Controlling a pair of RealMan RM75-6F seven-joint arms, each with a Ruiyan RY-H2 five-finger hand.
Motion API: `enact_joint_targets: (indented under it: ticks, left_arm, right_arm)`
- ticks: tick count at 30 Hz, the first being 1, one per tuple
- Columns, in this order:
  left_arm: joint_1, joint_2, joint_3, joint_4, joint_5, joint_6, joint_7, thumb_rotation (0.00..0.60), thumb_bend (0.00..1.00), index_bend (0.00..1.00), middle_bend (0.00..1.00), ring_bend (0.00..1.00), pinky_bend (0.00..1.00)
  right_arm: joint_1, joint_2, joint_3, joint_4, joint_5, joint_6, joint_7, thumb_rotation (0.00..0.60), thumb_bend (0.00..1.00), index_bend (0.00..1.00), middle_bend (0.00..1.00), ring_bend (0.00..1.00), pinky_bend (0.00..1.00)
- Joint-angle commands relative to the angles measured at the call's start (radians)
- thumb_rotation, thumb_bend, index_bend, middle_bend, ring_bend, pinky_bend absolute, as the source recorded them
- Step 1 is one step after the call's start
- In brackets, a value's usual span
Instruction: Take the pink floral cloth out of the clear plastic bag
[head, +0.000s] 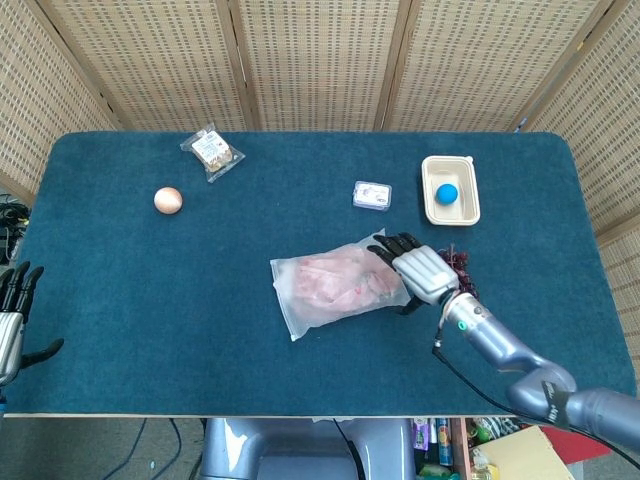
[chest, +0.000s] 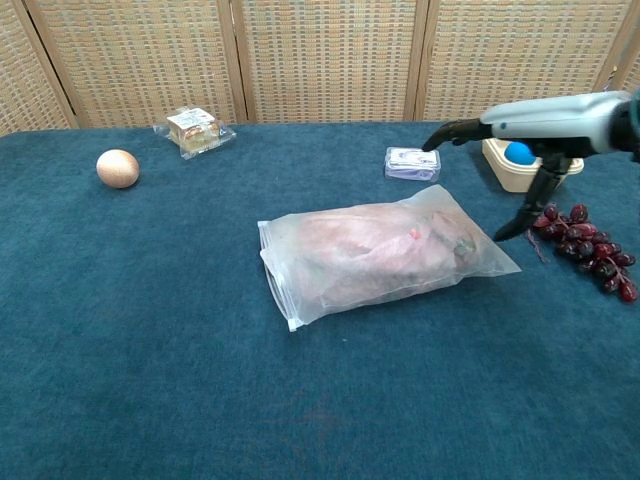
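A clear plastic bag (head: 338, 283) (chest: 378, 253) lies flat in the middle of the blue table, with the pink floral cloth (head: 335, 278) (chest: 360, 250) folded inside it. My right hand (head: 418, 271) (chest: 525, 125) hovers open over the bag's right end, fingers spread and palm down, not gripping anything. In the chest view it is raised above the bag. My left hand (head: 10, 320) stays open at the table's near left edge, far from the bag; the chest view does not show it.
Dark grapes (head: 463, 268) (chest: 590, 250) lie right of the bag, partly behind my right hand. A cream tray (head: 433, 205) (chest: 495, 160) holds a blue ball (head: 447, 193). A small packet (head: 372, 195), an egg (head: 168, 200) and a snack bag (head: 212, 151) sit farther back.
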Motion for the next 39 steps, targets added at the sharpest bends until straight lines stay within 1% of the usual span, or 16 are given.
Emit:
enact_joint_targets:
  ticks: [1, 9, 18, 23, 25, 26, 27, 28, 29, 30, 32, 33, 36, 39]
  left_arm:
    - [-0.005, -0.004, -0.003, 0.004, -0.012, -0.012, 0.005, 0.600, 0.02, 0.00, 0.00, 0.00, 0.00]
    - [-0.014, -0.009, -0.010, 0.011, -0.037, -0.033, 0.006, 0.600, 0.02, 0.00, 0.00, 0.00, 0.00]
    - [-0.021, -0.012, -0.016, 0.015, -0.062, -0.050, 0.010, 0.600, 0.02, 0.00, 0.00, 0.00, 0.00]
    - [-0.025, -0.012, -0.018, 0.022, -0.077, -0.063, 0.004, 0.600, 0.02, 0.00, 0.00, 0.00, 0.00]
    - [-0.027, -0.013, -0.019, 0.025, -0.084, -0.070, 0.003, 0.600, 0.02, 0.00, 0.00, 0.00, 0.00]
    - [-0.029, -0.014, -0.020, 0.026, -0.086, -0.072, 0.004, 0.600, 0.02, 0.00, 0.00, 0.00, 0.00]
    - [-0.029, -0.014, -0.020, 0.026, -0.087, -0.074, 0.004, 0.600, 0.02, 0.00, 0.00, 0.00, 0.00]
    - [-0.031, -0.015, -0.019, 0.027, -0.088, -0.077, 0.005, 0.600, 0.02, 0.00, 0.00, 0.00, 0.00]
    - [-0.032, -0.015, -0.019, 0.028, -0.089, -0.079, 0.005, 0.600, 0.02, 0.00, 0.00, 0.00, 0.00]
    - [-0.033, -0.016, -0.019, 0.029, -0.090, -0.081, 0.006, 0.600, 0.02, 0.00, 0.00, 0.00, 0.00]
    - [-0.035, -0.017, -0.018, 0.029, -0.091, -0.084, 0.008, 0.600, 0.02, 0.00, 0.00, 0.00, 0.00]
    - [-0.036, -0.018, -0.017, 0.030, -0.092, -0.087, 0.010, 0.600, 0.02, 0.00, 0.00, 0.00, 0.00]
    - [-0.039, -0.021, -0.016, 0.032, -0.093, -0.093, 0.012, 0.600, 0.02, 0.00, 0.00, 0.00, 0.00]
    - [-0.043, -0.024, -0.014, 0.037, -0.095, -0.102, 0.012, 0.600, 0.02, 0.00, 0.00, 0.00, 0.00]
  right_arm:
    - [0.089, -0.091, 0.002, 0.083, 0.127, -0.061, -0.098, 0.600, 0.00, 0.00, 0.00, 0.00, 0.00]
    - [0.162, -0.174, -0.050, 0.144, 0.262, -0.080, -0.177, 0.600, 0.00, 0.00, 0.00, 0.00, 0.00]
    - [0.241, -0.268, -0.105, 0.248, 0.354, -0.090, -0.242, 0.600, 0.00, 0.00, 0.00, 0.00, 0.00]
    - [0.264, -0.295, -0.120, 0.298, 0.405, -0.082, -0.255, 0.600, 0.00, 0.00, 0.00, 0.00, 0.00]
    - [0.255, -0.311, -0.112, 0.315, 0.385, -0.051, -0.237, 0.600, 0.05, 0.01, 0.08, 0.03, 0.02]
    - [0.251, -0.317, -0.111, 0.321, 0.370, -0.041, -0.227, 0.600, 0.10, 0.07, 0.18, 0.10, 0.07]
    - [0.247, -0.321, -0.109, 0.325, 0.358, -0.034, -0.218, 0.600, 0.16, 0.16, 0.32, 0.20, 0.16]
    - [0.241, -0.326, -0.108, 0.330, 0.339, -0.025, -0.205, 0.600, 0.20, 0.23, 0.41, 0.28, 0.23]
    - [0.237, -0.329, -0.107, 0.334, 0.324, -0.018, -0.197, 0.600, 0.24, 0.34, 0.52, 0.39, 0.34]
    - [0.232, -0.333, -0.106, 0.338, 0.308, -0.009, -0.188, 0.600, 0.27, 0.41, 0.60, 0.48, 0.43]
    - [0.223, -0.341, -0.104, 0.346, 0.274, 0.012, -0.167, 0.600, 0.32, 0.50, 0.69, 0.59, 0.54]
    - [0.214, -0.348, -0.100, 0.352, 0.245, 0.031, -0.146, 0.600, 0.34, 0.56, 0.73, 0.63, 0.57]
    - [0.192, -0.360, -0.094, 0.358, 0.183, 0.072, -0.091, 0.600, 0.38, 0.64, 0.77, 0.67, 0.62]
    - [0.168, -0.365, -0.091, 0.358, 0.110, 0.114, -0.017, 0.600, 0.40, 0.66, 0.79, 0.69, 0.62]
